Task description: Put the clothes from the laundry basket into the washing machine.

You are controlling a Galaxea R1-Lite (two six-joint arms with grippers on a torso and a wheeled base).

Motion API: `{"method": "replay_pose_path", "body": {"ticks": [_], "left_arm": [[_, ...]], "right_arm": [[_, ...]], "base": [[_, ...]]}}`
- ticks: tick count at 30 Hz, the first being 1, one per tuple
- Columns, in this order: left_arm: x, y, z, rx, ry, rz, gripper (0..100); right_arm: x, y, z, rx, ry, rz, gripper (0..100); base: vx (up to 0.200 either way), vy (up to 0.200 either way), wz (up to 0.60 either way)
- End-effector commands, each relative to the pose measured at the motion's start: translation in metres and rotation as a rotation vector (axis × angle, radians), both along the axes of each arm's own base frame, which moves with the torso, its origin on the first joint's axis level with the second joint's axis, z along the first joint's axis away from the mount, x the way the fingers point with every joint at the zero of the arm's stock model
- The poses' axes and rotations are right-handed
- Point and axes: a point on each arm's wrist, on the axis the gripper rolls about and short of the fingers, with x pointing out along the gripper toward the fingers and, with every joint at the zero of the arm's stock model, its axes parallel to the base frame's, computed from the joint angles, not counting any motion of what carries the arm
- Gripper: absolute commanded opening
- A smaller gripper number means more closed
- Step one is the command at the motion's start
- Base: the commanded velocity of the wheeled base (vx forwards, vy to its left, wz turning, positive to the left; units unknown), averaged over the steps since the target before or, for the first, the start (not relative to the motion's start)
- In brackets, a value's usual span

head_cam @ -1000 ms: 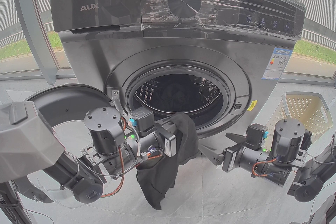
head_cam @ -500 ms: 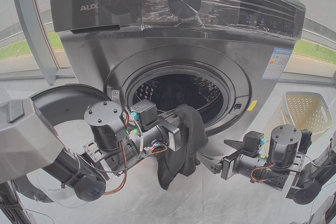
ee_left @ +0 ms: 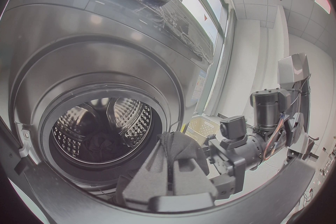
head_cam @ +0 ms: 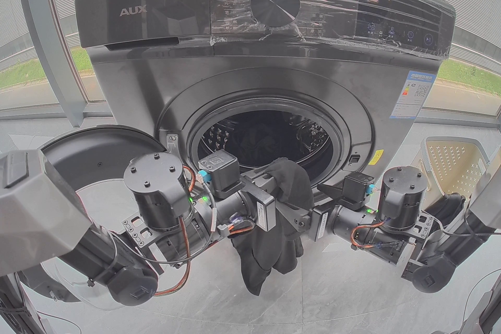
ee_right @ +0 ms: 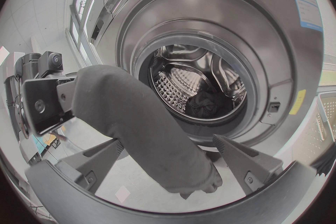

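The left gripper (ee_left: 170, 156), jaws clamped on the black garment (head_cam: 271, 246), hangs before the drum (head_cam: 216, 134); the right gripper (ee_right: 167, 140), jaws apart, straddles the cloth. Best pinch it, then lift it in.

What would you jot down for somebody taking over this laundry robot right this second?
Left gripper: fingers shut on a black garment, held before the open washing machine.
Right gripper: fingers open, either side of the hanging cloth.
Done: dark clothes lie in the drum.
To do: push this garment in; check the laundry basket, partly out of sight.
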Motion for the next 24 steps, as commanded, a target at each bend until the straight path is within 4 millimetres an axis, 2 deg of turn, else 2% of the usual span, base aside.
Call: {"method": "replay_pose_path", "body": {"ticks": [1,6,10,11,19,24], "left_arm": [[-0.004,-0.002,0.003,-0.007,-0.007,-0.011,0],[-0.005,-0.003,0.004,-0.011,-0.009,-0.019,0],[-0.009,-0.003,0.004,-0.011,-0.009,-0.028,0],[-0.010,-0.003,0.004,-0.009,-0.007,-0.028,0],[-0.008,0.001,-0.005,0.011,0.017,-0.012,0],[-0.005,0.003,-0.007,0.016,0.020,0.004,0]], "right_arm": [[0.012,0.010,-0.013,-0.014,0.002,0.015,100],[0.017,0.014,-0.023,-0.030,0.016,0.011,100],[0.028,0.021,-0.022,0.005,-0.029,0.003,100],[0.029,0.021,-0.022,0.009,-0.034,0.002,0],[0.030,0.021,-0.017,0.022,-0.049,-0.003,0],[0.022,0.021,-0.012,0.028,-0.054,0.009,0]], "base": [[0.000,0.000,0.00],[0.000,0.000,0.00],[0.000,0.000,0.00],[0.000,0.000,0.00],[0.000,0.000,0.00],[0.000,0.000,0.00]]}}
